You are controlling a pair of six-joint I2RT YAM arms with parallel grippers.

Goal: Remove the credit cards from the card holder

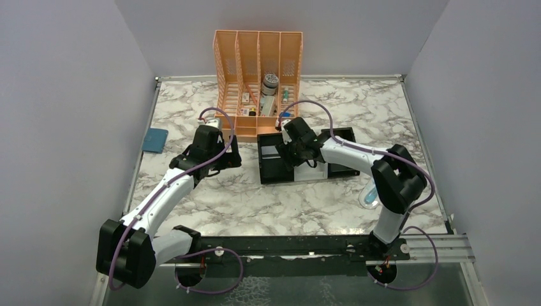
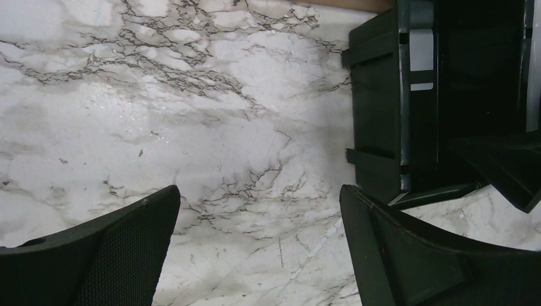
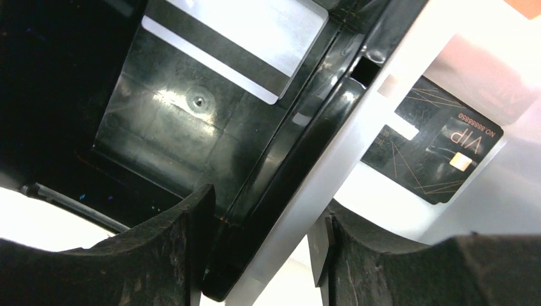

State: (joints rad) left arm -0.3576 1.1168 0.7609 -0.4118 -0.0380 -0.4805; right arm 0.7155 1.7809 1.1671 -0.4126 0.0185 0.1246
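Note:
The blue card holder (image 1: 155, 139) lies flat at the table's far left edge, apart from both arms. No gold-tan credit cards show in any view. My left gripper (image 1: 223, 156) (image 2: 258, 197) is open and empty over bare marble, right of the holder and left of the black-and-white tray (image 1: 281, 180). My right gripper (image 1: 295, 155) (image 3: 265, 210) straddles the tray's divider wall (image 3: 332, 127) between the black and white compartments. Both fingers touch that wall.
A silver-white card (image 3: 242, 38) lies in the tray's black compartment and a dark VIP card (image 3: 434, 153) in the white one. An orange slotted organizer (image 1: 258, 83) stands behind the tray. A pale blue packet (image 1: 370, 194) lies at the right. The tray's corner shows in the left wrist view (image 2: 376, 127).

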